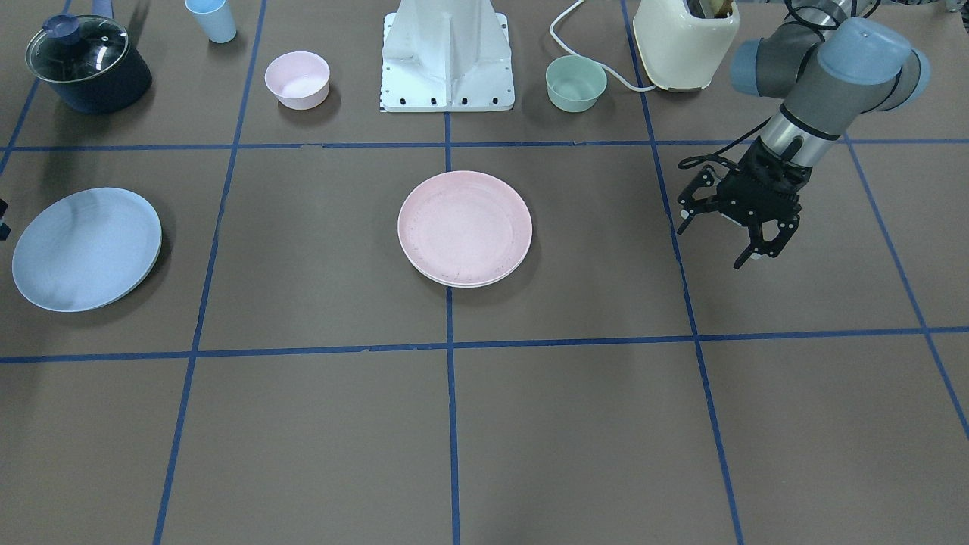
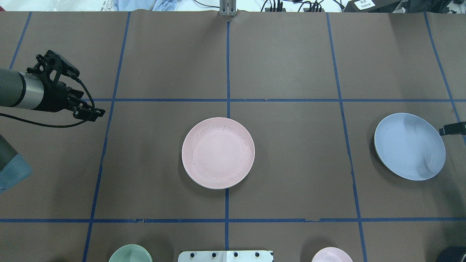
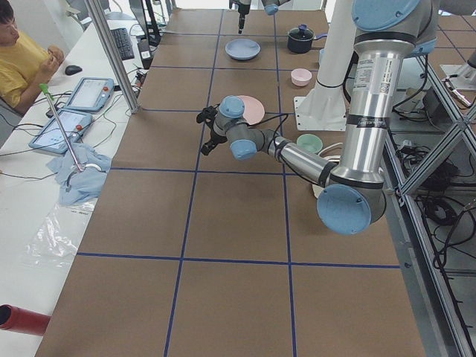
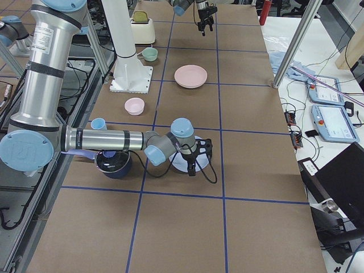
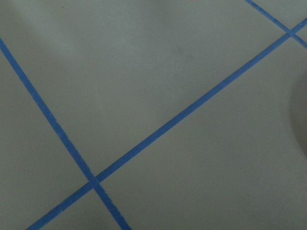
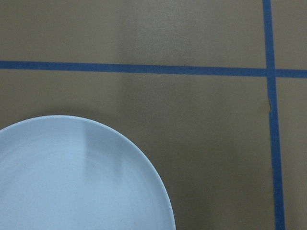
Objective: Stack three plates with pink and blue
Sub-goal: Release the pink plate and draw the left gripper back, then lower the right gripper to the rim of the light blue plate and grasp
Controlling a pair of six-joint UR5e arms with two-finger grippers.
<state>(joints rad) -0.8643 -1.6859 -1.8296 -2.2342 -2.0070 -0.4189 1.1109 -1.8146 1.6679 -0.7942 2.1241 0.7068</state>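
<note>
- Well, the blue plate (image 2: 409,146) lies just beside my right gripper (image 2: 451,129), on the side toward the table's middle; my left gripper (image 1: 715,242) is well apart from it.
- My left jaws are wide open and hold nothing; my right jaws likewise.
- I count three plates: one blue, one pink plate (image 2: 217,153) in the middle, and, I think, one cream plate (image 1: 462,284) under it, just a rim showing.

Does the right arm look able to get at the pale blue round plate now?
Probably yes: the right gripper hovers by the rim of the pale blue round plastic plate, nothing between them.
</note>
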